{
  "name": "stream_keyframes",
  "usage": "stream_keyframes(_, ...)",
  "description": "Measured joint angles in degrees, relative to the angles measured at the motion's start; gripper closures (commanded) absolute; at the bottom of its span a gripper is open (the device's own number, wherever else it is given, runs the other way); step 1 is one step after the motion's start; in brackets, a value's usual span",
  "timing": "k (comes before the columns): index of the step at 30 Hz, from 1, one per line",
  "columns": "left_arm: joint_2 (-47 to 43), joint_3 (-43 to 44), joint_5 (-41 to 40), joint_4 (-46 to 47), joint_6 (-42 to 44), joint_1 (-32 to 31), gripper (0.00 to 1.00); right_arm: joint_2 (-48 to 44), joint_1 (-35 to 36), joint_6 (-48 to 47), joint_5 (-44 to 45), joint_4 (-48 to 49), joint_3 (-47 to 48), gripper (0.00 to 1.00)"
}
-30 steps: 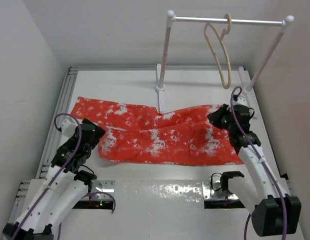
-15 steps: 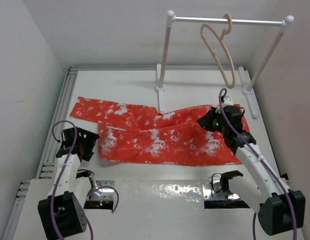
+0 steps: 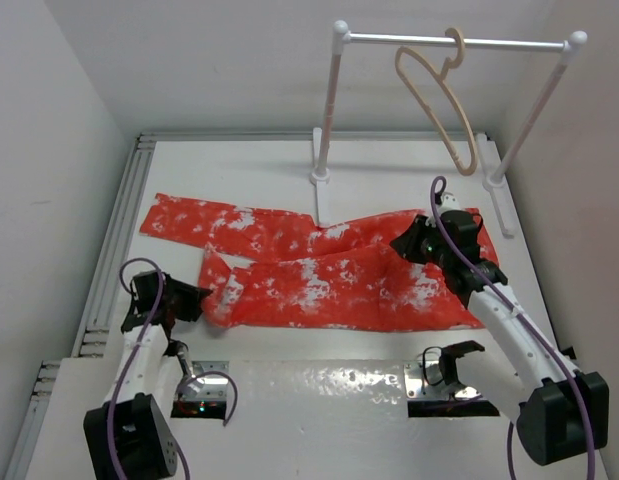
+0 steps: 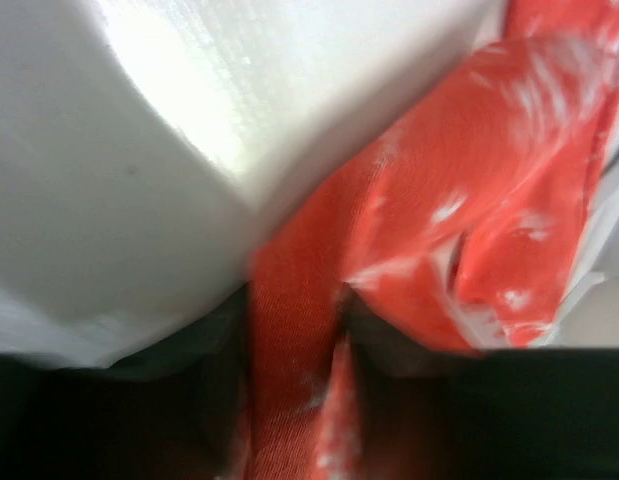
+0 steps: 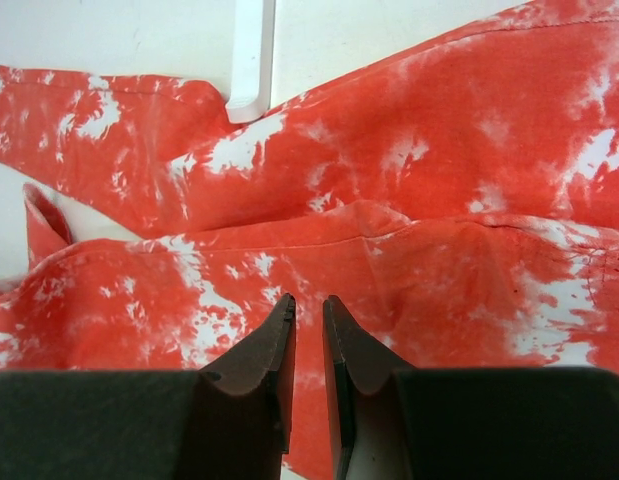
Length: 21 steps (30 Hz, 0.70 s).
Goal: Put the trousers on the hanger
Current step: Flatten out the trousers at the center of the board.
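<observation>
The trousers (image 3: 329, 275) are laid flat across the white table (image 3: 389, 170), spread from its left side to its right, with the two legs reaching left and the wider waist part lying to the right. The far leg is stretched out smooth, while the end of the near leg is curled up off the surface. That curled end is met by the left gripper (image 3: 194, 300), which is held low at the table's near left. In the left wrist view a band of red fabric is seen squeezed between the two dark fingers (the picture is blurred, yet the cloth is clearly creased where it passes through them), so the leg end is pinched there. The right gripper (image 5: 307, 305) is held over the right part of the trousers. Its fingers are brought almost together, with only a thin slit left between the tips, and no fabric is seen caught in it. The hanger (image 3: 468, 166) is hung by its hook from the white rail (image 3: 459, 42) at the far right, tilted, well apart from the trousers and from both grippers. The foot of one rail post (image 5: 251, 60) is set against the trousers' far edge.
</observation>
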Motion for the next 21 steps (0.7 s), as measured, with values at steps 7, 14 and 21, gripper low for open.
stream_keyframes(7, -0.44, 2.54, -1.22, -1.25, 0.9, 0.0, 1.0, 0.04, 0.13, -0.2, 0.11, 0.37, -0.02, 0.83)
stream_keyframes(14, -0.28, 30.45, -19.12, -9.27, 10.21, -1.4, 1.0, 1.44, 1.22, -0.42, 0.07, 0.74, -0.02, 0.83)
stream_keyframes(21, -3.1, 32.68, -35.98, -12.13, 14.51, -3.89, 0.57, 2.29, 1.4, -0.83, 0.13, 0.68, -0.02, 0.83)
